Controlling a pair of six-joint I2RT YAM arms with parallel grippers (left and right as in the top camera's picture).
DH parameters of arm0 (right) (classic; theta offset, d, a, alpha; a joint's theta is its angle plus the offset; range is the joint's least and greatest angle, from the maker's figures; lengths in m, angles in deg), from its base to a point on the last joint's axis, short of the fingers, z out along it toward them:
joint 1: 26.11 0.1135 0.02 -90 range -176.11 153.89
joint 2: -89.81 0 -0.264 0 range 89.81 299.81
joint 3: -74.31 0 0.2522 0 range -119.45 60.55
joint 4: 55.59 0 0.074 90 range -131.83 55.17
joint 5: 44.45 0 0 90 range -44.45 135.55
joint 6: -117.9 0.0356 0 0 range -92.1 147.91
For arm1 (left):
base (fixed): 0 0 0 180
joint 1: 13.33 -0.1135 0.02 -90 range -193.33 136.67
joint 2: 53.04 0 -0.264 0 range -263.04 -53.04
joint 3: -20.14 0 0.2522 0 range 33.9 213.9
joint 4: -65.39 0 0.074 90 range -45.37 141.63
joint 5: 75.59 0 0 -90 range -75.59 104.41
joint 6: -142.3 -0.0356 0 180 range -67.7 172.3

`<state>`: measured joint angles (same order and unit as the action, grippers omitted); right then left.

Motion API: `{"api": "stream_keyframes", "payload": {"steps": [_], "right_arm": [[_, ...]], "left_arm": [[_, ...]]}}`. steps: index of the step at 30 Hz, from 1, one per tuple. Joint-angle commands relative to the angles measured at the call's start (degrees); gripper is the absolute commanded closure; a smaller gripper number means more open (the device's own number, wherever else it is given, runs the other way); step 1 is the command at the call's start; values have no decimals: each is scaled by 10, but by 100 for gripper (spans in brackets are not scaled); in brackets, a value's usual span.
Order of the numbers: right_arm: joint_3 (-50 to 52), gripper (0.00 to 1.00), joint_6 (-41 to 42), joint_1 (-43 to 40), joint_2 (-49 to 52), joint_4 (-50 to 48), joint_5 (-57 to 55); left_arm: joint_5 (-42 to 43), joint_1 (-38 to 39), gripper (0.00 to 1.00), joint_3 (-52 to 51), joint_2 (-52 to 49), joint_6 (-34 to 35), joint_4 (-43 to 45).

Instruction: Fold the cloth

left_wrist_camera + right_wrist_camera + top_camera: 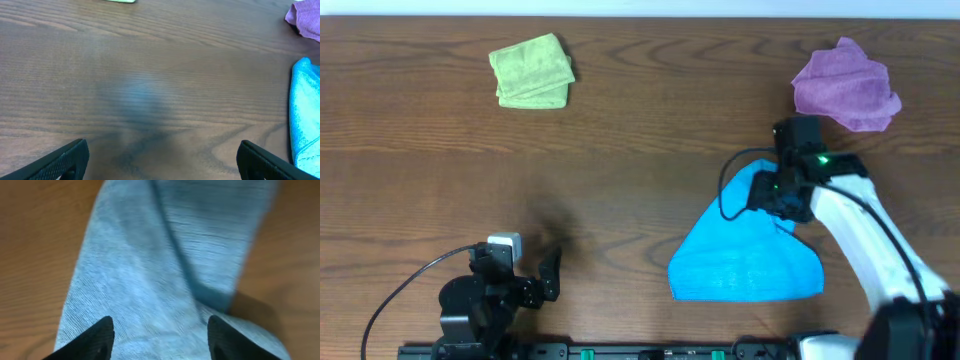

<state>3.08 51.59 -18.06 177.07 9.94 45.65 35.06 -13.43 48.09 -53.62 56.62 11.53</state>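
Overhead: blue cloth (pixel 745 258) on right near part of table (pixel 620 150), fan-shaped, long axis from wide near edge to narrow far end; right end effector (pixel 778 203), spread, directly over that end, hiding it; left end effector (pixel 552 275), spread, well apart leftward. Left wrist: only cloth's edge (pixel 303 115), cut off at right. Right wrist: cloth (pixel 165 255) spanning gap between fingers (pixel 100 335); contact unclear.

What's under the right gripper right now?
Under the right gripper lies the blue cloth, on the table, one layer lapped over another. The fingers stand open above it. The cloth hides the wood beneath it.
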Motion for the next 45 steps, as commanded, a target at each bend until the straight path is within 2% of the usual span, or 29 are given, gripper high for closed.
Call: {"api": "stream_keyframes", "payload": {"steps": [1, 6, 14, 21, 34, 41, 45], "right_arm": [[0, 44, -26, -5, 43, -12, 49], [0, 45, -30, -5, 76, -22, 22], [0, 42, -49, -9, 76, -27, -32], [0, 42, -93, -27, 77, -39, -30], [0, 43, -167, -69, 109, -59, 80], [0, 52, -184, -69, 113, -63, 111], [0, 64, -186, -69, 113, -63, 112]], "left_arm": [[4, 1, 5, -3, 4, 2, 1], [4, 1, 5, -3, 4, 4, 0], [4, 1, 4, -3, 4, 5, 1], [4, 1, 5, -3, 4, 11, 1], [4, 1, 5, -3, 4, 11, 1], [4, 1, 4, -3, 4, 11, 1], [4, 1, 5, -3, 4, 11, 1]]}}
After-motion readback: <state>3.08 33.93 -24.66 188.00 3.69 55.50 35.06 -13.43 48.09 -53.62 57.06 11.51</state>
